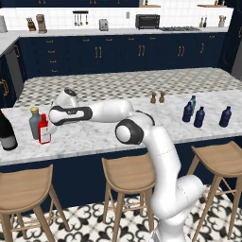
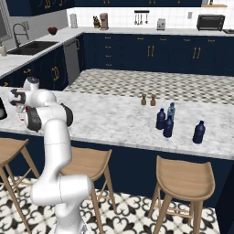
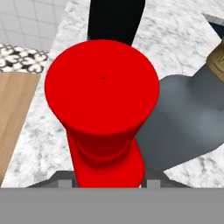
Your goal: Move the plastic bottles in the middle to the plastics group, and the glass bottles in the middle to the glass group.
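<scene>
Along the near side of a kitchen island runs a marble worktop (image 1: 94,134) with a navy base, three wooden stools (image 1: 126,172) tucked under its front edge and patterned tile on the floor. Behind it, a wall run of navy cabinets carries a toaster oven (image 1: 147,21) and a hob, and in the right base view a sink (image 2: 32,45) sits at the far left.

At the worktop's left end the red bottle (image 1: 44,129) stands upright, touching or just beside the grey flask (image 1: 34,124) with its tan stopper; the dark wine bottle (image 1: 6,132) stands a little further left, near the worktop's end. The pincer (image 1: 48,126) is closed on the red bottle: in the hand view its red cap (image 3: 102,83) looms large, with the fingertips at either side of the body below, the grey flask crowding it on one side and the wine bottle right behind.

Well apart, toward the right end, stand three navy bottles (image 1: 199,117) and a pale teal bottle (image 1: 192,102), the teal one just behind the leftmost navy one. Two small brown shakers (image 1: 157,98) stand mid-worktop, further back.

Between the two clusters the marble lies open. Around the red bottle room is tight, with the front edge near.
</scene>
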Robot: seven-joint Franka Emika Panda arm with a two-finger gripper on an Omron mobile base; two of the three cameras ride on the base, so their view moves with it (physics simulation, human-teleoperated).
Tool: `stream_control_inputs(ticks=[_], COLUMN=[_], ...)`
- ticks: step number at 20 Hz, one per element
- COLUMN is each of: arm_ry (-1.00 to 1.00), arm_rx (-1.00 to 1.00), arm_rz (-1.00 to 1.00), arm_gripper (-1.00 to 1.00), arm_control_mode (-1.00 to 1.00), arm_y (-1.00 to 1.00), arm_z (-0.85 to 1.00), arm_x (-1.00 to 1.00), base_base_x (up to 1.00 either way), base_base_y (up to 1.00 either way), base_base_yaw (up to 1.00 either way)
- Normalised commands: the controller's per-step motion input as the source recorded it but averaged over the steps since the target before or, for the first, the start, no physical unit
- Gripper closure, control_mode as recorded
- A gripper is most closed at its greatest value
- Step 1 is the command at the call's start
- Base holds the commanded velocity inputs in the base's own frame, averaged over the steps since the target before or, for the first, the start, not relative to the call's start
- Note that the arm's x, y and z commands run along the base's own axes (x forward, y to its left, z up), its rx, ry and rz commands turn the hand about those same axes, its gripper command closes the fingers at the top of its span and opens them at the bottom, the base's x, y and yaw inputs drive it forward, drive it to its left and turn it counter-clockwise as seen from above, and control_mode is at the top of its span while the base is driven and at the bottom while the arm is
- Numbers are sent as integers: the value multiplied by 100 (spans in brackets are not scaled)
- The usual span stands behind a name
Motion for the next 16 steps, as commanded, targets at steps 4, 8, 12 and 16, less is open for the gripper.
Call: stream_control_inputs(ticks=[4, 8, 12, 16], arm_ry=[1, 9, 3, 0], arm_rx=[0, 0, 0, 0], arm_rz=[0, 0, 0, 0], arm_gripper=[100, 100, 100, -100], arm_control_mode=[-100, -100, -100, -100], arm_y=[0, 0, 0, 0], arm_z=[-16, -17, -1, 0], arm_x=[-1, 0, 0, 0], base_base_x=[0, 0, 0, 0], base_base_y=[0, 0, 0, 0], base_base_yaw=[0, 0, 0, 0])
